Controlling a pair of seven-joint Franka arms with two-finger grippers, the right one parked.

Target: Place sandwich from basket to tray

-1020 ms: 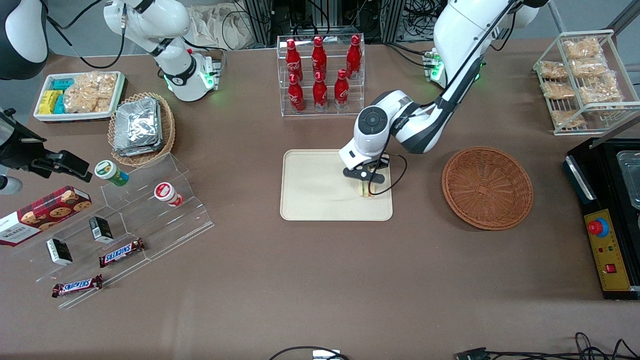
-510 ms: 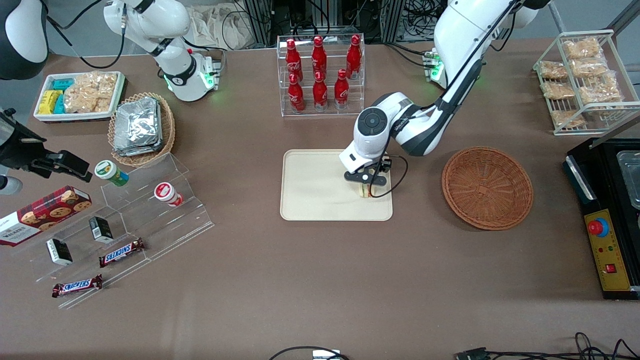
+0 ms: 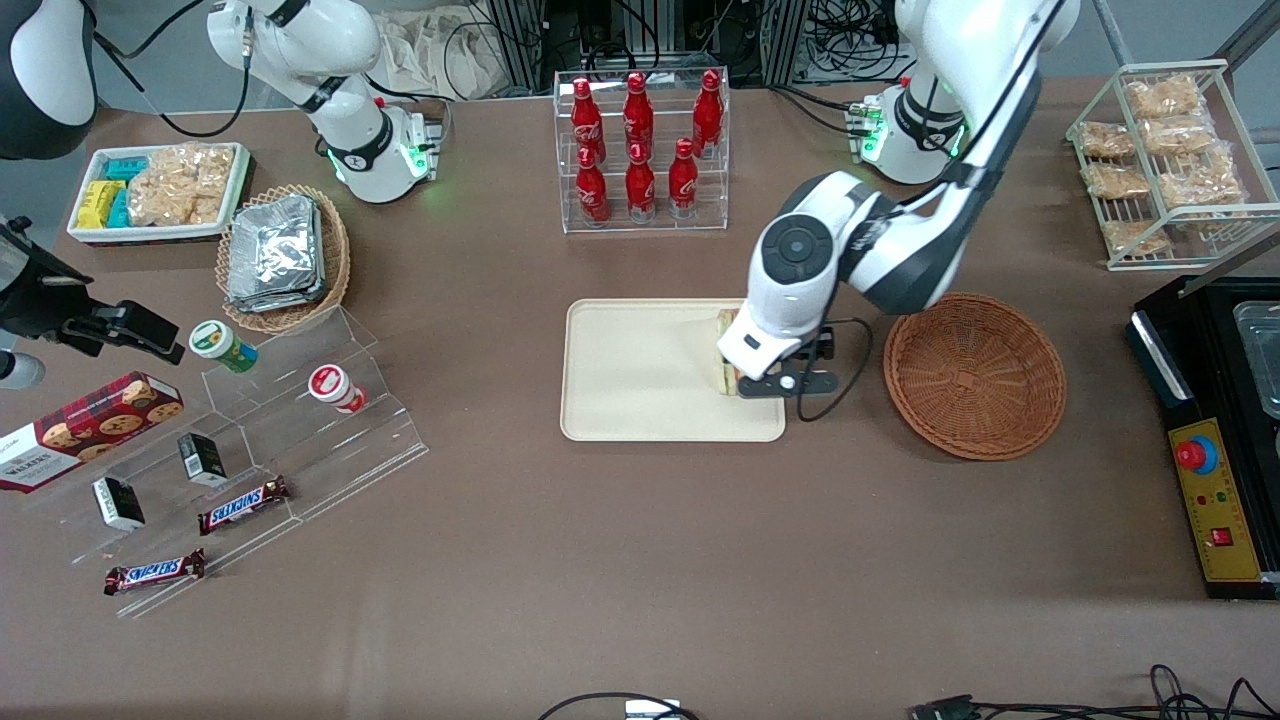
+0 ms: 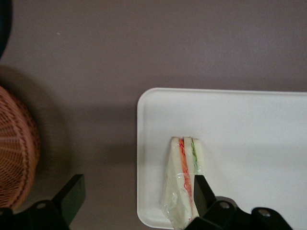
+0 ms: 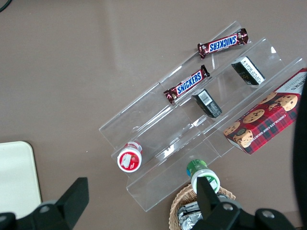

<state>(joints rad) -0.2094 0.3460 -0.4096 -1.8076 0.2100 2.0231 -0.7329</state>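
The sandwich [image 4: 184,184] lies on the tray [image 3: 640,400] near the edge facing the empty basket [image 3: 975,375], and the gripper [image 4: 136,196] hovers above it with fingers spread, apparently clear of it, so the placing looks done.

Six red cola bottles [image 3: 640,145] stand in a clear rack [image 3: 642,215].

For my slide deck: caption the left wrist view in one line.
Open tool above the tray's edge, sandwich released on the tray, empty basket alongside.
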